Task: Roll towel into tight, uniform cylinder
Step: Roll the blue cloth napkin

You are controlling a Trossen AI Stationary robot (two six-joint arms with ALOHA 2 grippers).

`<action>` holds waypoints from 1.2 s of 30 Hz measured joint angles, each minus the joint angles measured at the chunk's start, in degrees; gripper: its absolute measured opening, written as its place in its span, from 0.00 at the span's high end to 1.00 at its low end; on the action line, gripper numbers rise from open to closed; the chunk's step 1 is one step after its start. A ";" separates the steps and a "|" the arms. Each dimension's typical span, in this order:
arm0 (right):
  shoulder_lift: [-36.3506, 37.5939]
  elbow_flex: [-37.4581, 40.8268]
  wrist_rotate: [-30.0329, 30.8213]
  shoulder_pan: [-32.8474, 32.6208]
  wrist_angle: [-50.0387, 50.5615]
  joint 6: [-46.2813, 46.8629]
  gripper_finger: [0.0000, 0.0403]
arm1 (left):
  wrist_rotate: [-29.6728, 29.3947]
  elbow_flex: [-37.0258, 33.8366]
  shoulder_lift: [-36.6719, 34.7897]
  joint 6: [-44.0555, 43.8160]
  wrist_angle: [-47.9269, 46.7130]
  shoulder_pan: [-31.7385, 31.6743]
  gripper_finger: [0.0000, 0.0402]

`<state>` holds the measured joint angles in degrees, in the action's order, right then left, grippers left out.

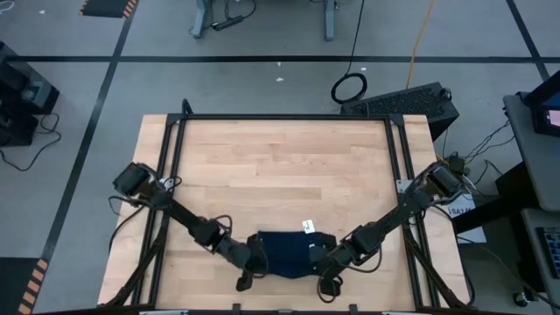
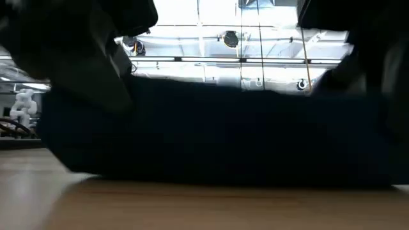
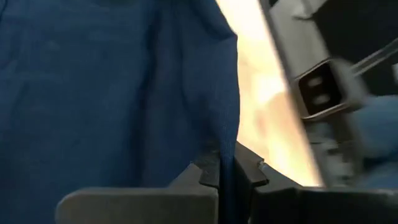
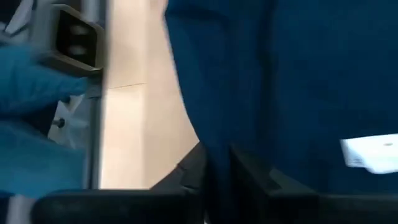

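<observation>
Two grippers work the same cloth from opposite ends, near the front edge of the wooden table (image 1: 280, 166). On the left, the left arm reaches in from the table's left side and its left gripper (image 1: 255, 260) sits at the left end of the towel (image 1: 287, 252). The left wrist view shows its fingers (image 3: 208, 174) pressed together on a fold of the navy fabric, which rises between them as a thin pinched ridge, with the rest of the cloth spread beyond and bare wood just beside it.

In the middle, the towel hangs as a short, dark bundle stretched between the two arms; in the low view it fills the width as a low, dark band (image 2: 223, 134). A small white tag (image 1: 307, 227) sticks out at its far edge, right of centre.

On the right, the right arm comes in from the table's right side and the right gripper (image 1: 325, 261) meets the towel's right end. Its fingers (image 4: 193, 171) are likewise closed on a fold of blue cloth, with the white tag (image 4: 370, 152) showing nearby on the fabric.
</observation>
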<state>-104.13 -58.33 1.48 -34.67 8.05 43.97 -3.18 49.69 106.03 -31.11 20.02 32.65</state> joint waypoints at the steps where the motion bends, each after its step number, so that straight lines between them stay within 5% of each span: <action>1: 0.88 0.00 0.56 -0.37 0.21 -1.53 0.87 | 1.87 -0.06 -0.74 -2.34 -0.20 -0.48 0.98; 5: 4.82 0.00 6.28 -2.87 2.88 -7.09 0.75 | 7.82 -1.06 -2.37 -9.07 0.09 -3.24 0.99; 10: 5.75 -0.02 21.36 -9.79 3.79 -14.64 0.61 | 10.30 -4.37 -2.50 -17.18 0.39 -7.90 0.99; 20: -5.45 -0.02 51.77 -19.32 -3.99 -14.36 0.52 | 10.24 -10.73 -2.50 -27.04 10.11 -8.41 0.99; 27: -6.09 -0.02 52.12 -17.59 -7.64 -11.26 0.52 | 9.58 -10.47 -2.50 -28.38 10.99 -6.33 0.97; 36: -12.96 -0.13 49.85 -16.38 -23.59 -27.61 0.52 | 9.39 -10.47 -2.50 -28.88 8.11 -6.78 0.97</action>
<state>-117.08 -58.46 51.33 -51.05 -15.54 16.36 6.20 39.22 103.53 -59.99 28.12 25.87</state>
